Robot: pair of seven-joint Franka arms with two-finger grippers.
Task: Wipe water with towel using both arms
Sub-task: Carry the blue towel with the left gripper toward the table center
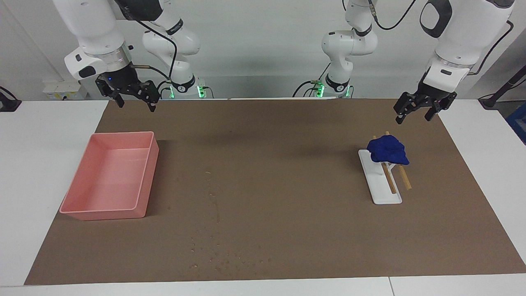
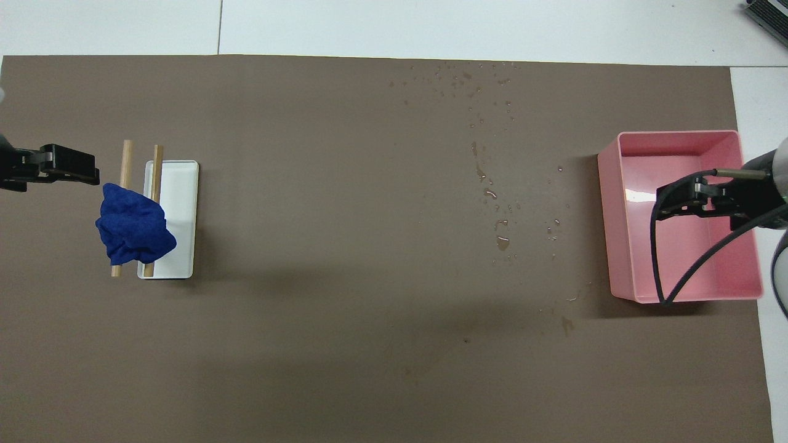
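The towel [image 1: 388, 150] [image 2: 135, 231] is a crumpled royal-blue lump draped over two wooden rods of a small white rack [image 1: 380, 185] [image 2: 178, 197], toward the left arm's end of the table. My left gripper [image 1: 414, 117] [image 2: 74, 172] hangs open in the air just beside the towel, touching nothing. The water [image 1: 213, 197] [image 2: 492, 194] is a trail of tiny droplets across the brown mat, thickest at the mat's edge farthest from the robots [image 1: 230, 261]. My right gripper [image 1: 137, 105] [image 2: 671, 200] hangs open and empty, high over the pink tray.
A pink plastic tray [image 1: 150, 172] [image 2: 606, 215] stands on the mat toward the right arm's end, nothing in it. The brown mat [image 1: 287, 230] [image 2: 308, 338] covers most of the white table. The wooden rods [image 1: 404, 179] stick out past the rack's base.
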